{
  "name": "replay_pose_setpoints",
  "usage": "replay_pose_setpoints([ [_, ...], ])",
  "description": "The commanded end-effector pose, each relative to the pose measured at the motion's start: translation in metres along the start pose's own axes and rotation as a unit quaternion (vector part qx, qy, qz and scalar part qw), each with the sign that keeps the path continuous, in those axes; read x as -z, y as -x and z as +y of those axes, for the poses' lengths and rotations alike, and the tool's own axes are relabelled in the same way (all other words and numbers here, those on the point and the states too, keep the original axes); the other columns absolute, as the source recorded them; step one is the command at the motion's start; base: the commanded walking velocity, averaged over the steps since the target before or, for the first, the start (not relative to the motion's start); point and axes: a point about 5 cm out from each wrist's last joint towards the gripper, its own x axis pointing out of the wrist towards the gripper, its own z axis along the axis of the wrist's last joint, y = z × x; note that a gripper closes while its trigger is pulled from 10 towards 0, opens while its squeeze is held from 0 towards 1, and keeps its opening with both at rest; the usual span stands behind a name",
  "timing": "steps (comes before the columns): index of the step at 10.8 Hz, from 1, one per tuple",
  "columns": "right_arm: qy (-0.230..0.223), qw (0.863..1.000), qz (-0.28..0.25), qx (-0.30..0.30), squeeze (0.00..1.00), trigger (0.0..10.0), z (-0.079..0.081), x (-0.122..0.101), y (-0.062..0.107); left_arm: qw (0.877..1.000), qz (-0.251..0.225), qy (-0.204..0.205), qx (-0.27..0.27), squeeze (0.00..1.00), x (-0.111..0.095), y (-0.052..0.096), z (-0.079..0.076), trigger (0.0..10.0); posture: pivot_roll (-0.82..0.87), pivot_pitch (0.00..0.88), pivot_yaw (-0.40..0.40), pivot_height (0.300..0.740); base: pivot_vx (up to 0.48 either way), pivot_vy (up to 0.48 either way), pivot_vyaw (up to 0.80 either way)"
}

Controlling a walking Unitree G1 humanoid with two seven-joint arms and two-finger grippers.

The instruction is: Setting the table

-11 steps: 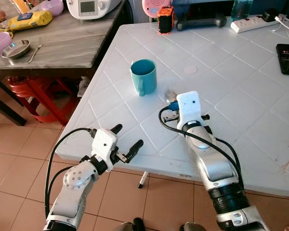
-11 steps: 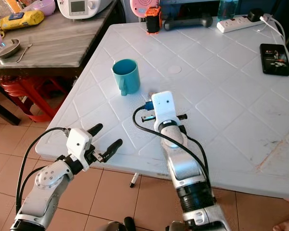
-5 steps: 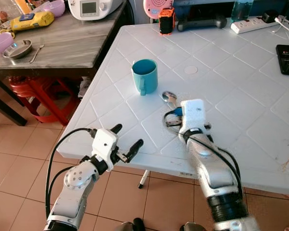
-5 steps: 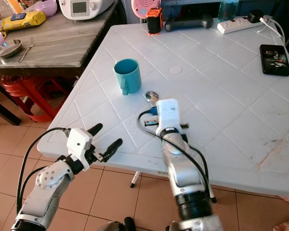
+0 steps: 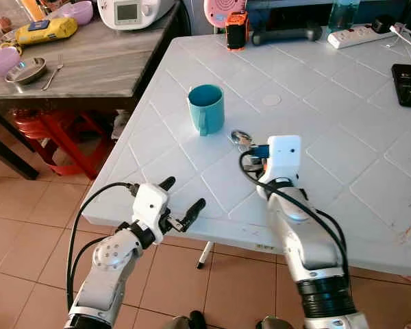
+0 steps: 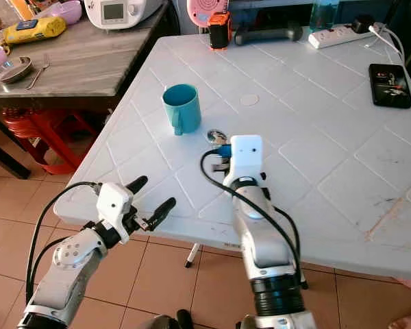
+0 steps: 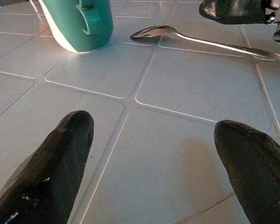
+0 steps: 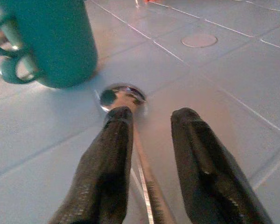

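Nearest to us, our left gripper's fingers hang over the table just inside the near edge of the white table (image 5: pixel 342 157), short of the teal mug (image 5: pixel 205 108), spread wide with nothing between them. Beyond it, our right gripper (image 8: pixel 149 154) sits low over the tabletop just on the near side of the mug, its two fingers a narrow gap apart on either side of the spoon (image 8: pixel 123 100) handle; we cannot tell whether they touch it. The spoon lies flat on the table, its bowl just beside the mug's base. Our right arm's white wrist block covers most of the handle in the head views.

The mug stands upright, handle toward us, and its inside looks plain teal; we cannot tell if anything is in it. Past the mug, a round plug (image 5: pixel 270 99) is set into the tabletop. Farther still, at the far edge, stand an orange-and-black device (image 5: pixel 235 29), a dumbbell (image 5: pixel 288 32) and a power strip (image 5: pixel 359 33), with a black phone (image 5: pixel 409 83) well off to the mug's right.

To the mug's left, a grey side table (image 5: pixel 89 65) carries a steel bowl (image 5: pixel 24 70), a fork (image 5: pixel 51 72), a yellow packet (image 5: pixel 42 29) and a white appliance (image 5: pixel 130 11).
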Motion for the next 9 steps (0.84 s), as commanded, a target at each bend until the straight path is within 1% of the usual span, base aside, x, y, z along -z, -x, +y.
replay_pose_setpoints([
  [1,0.003,1.0,-0.007,0.0,1.0,10.0,0.003,-0.007,-0.001,1.0,0.013,-0.002,-0.006,0.0,0.005,0.004,0.003,10.0,-0.14,0.151,0.178,0.74,0.0,0.0,0.0],
  [3,0.0,1.0,0.009,0.008,1.0,10.0,-0.001,0.0,-0.001,1.0,0.016,-0.001,-0.005,0.0,0.006,0.004,0.002,10.0,-0.14,0.153,0.179,0.74,0.0,0.0,0.0],
  [4,-0.01,1.0,0.012,0.004,1.0,10.0,-0.001,0.001,-0.003,1.0,0.016,-0.001,-0.004,0.0,0.006,0.004,0.002,10.0,-0.14,0.154,0.181,0.74,0.0,0.0,0.0],
  [5,-0.023,1.0,0.017,-0.012,1.0,10.0,0.002,0.002,-0.004,1.0,0.01,0.004,-0.003,0.0,0.004,0.003,0.002,10.0,-0.14,0.157,0.181,0.74,0.0,0.0,0.0],
  [6,-0.024,0.999,0.019,-0.017,1.0,10.0,0.003,0.003,-0.005,1.0,0.002,0.012,0.005,0.0,0.001,0.003,0.002,10.0,-0.14,0.157,0.18,0.74,0.0,0.0,0.0],
  [8,-0.014,0.999,0.025,-0.025,1.0,10.0,0.004,0.002,-0.008,0.998,-0.017,0.034,0.045,0.0,-0.003,0.007,-0.001,10.0,-0.14,0.156,0.175,0.74,0.0,0.0,0.0],
  [9,-0.008,0.999,0.026,-0.025,1.0,10.0,0.003,0.0,-0.01,0.997,-0.024,0.038,0.062,0.0,-0.006,0.008,-0.003,10.0,-0.14,0.156,0.171,0.74,0.0,0.0,0.0],
])
